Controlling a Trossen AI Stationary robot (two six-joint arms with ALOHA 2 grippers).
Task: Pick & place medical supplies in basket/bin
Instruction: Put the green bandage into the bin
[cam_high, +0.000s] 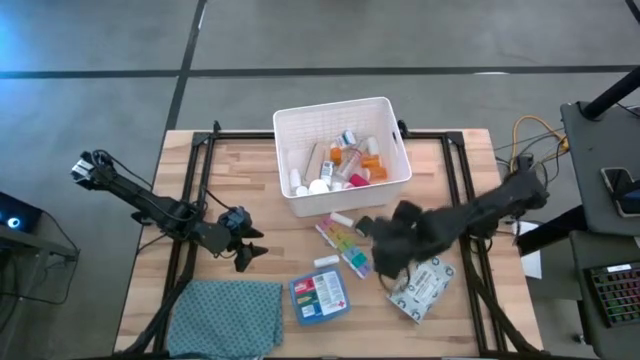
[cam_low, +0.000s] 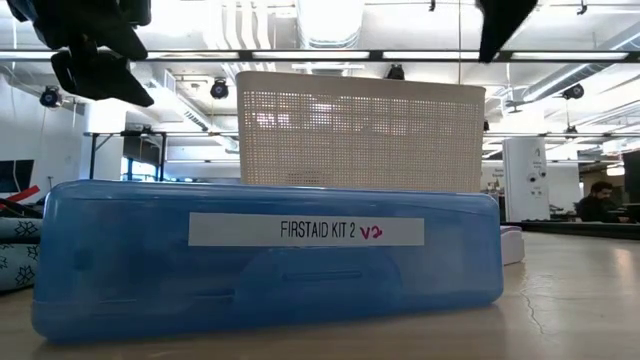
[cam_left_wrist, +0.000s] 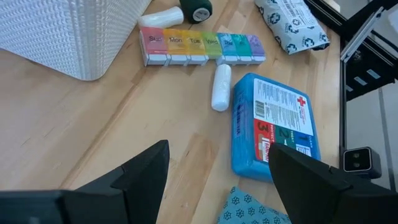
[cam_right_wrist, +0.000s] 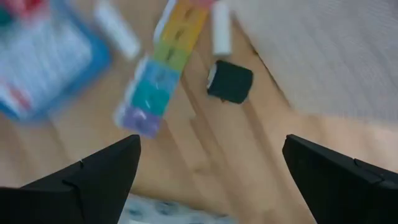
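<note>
The white bin (cam_high: 391, 172) stands at the table's far middle with several bottles and orange containers inside. Near it on the wood lie a multicoloured pill organiser (cam_high: 345, 243), a dark roll (cam_right_wrist: 230, 81), two white tubes (cam_left_wrist: 221, 87) (cam_left_wrist: 165, 17), the blue first-aid box (cam_high: 320, 297) and a patterned wipes pack (cam_high: 422, 287). My right gripper (cam_right_wrist: 211, 162) hovers open above the organiser's near end and the roll, touching nothing. My left gripper (cam_left_wrist: 217, 180) stands open above bare wood, left of the box.
A teal patterned cloth (cam_high: 230, 318) lies folded at the near left. Black frame rails (cam_high: 190, 200) run along the table's left and right sides. In the low view the first-aid box (cam_low: 265, 255) fills the foreground with the bin (cam_low: 360, 130) behind it.
</note>
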